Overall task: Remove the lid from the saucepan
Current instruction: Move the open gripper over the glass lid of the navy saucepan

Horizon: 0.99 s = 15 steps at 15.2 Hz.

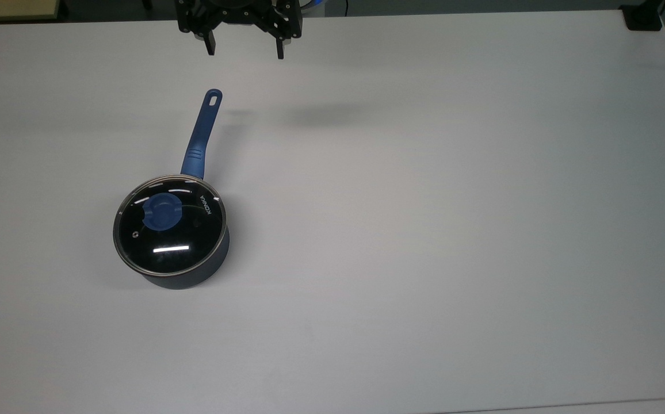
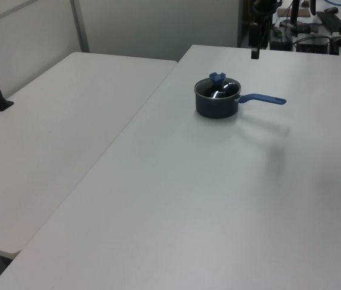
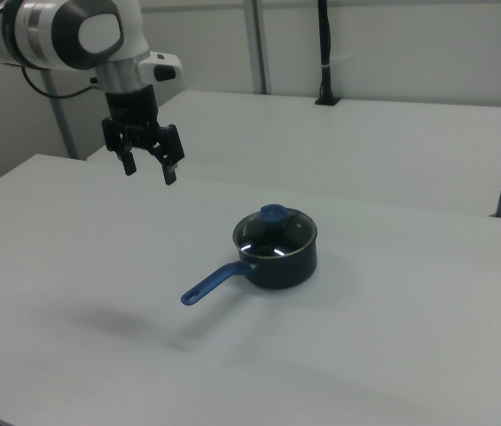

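Gripper (image 1: 245, 53) spread wide above table, lid (image 1: 169, 225) on saucepan (image 1: 194, 275)

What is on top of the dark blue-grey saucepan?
A round clear glass lid with a blue knob covers the dark blue-grey saucepan. Through the glass only a dark interior and glare show; any contents cannot be made out.

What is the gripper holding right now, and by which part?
Nothing. The gripper hangs open and empty above the table, well apart from the saucepan; the lid sits on it, untouched.
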Motion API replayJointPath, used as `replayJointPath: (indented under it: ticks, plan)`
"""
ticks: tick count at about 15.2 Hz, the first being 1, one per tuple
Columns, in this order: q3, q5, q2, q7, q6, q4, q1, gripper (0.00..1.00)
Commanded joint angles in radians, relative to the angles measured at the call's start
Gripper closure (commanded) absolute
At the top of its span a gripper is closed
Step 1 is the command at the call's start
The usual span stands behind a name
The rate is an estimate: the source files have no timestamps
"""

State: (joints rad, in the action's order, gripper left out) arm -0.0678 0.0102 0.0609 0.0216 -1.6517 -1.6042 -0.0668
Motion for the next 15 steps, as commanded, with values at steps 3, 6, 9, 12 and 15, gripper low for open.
replayJointPath:
  ticks: [3, 6, 9, 12, 15]
  plan:
    - [-0.004, 0.065, 0.054, -0.029, -0.019, 0.068, 0.012, 0.00]
    - [-0.033, 0.065, 0.155, -0.090, -0.036, 0.153, 0.036, 0.00]
    - [-0.066, 0.057, 0.221, -0.104, -0.172, 0.162, 0.070, 0.00]
    - [-0.073, -0.004, 0.272, -0.109, -0.273, 0.164, 0.113, 0.00]
    - [-0.073, -0.024, 0.313, -0.107, -0.339, 0.164, 0.140, 0.00]
